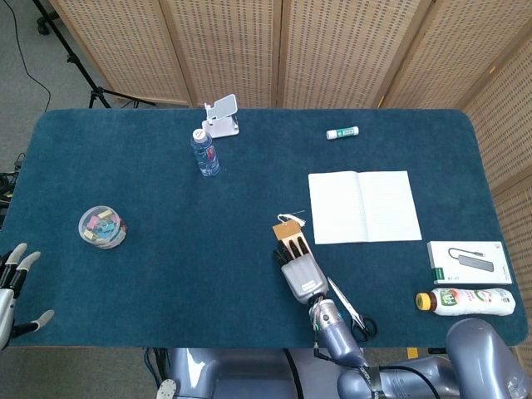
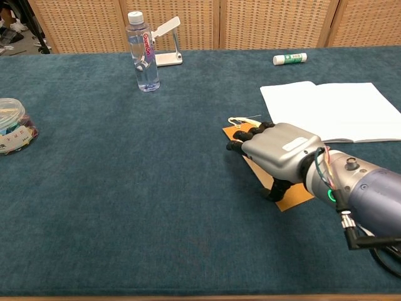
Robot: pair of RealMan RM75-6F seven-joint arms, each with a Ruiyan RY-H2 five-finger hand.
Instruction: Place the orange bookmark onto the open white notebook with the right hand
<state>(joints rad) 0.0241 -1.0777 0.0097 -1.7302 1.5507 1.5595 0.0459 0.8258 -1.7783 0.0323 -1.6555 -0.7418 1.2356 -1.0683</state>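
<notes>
The right hand (image 2: pixel 279 150) lies palm-down over the flat orange card bookmark (image 2: pixel 294 195), which rests on the dark blue felt tabletop (image 2: pixel 125 188) just to the left of the open white notebook (image 2: pixel 338 110), near it but not touching. The dark fingers (image 2: pixel 250 135) are stretched forward and only slightly apart, covering most of the bookmark; its near corner shows below the palm and its white tassel string (image 2: pixel 241 120) trails out past the fingertips. A thumb reaches down toward the card, but I cannot tell whether it pinches anything; the card looks flat on the felt, so I judge that nothing is held. The risk from here is that a thin card flush on soft felt gives no edge to catch: pressing may slide or twist it away, or crease it. Sweeping rightward could also nudge the notebook or brush the black-handled scissors (image 1: pixel 353 312) nearby. The left hand (image 1: pixel 12 287) waits open at the tabletop's far-left edge.
</notes>
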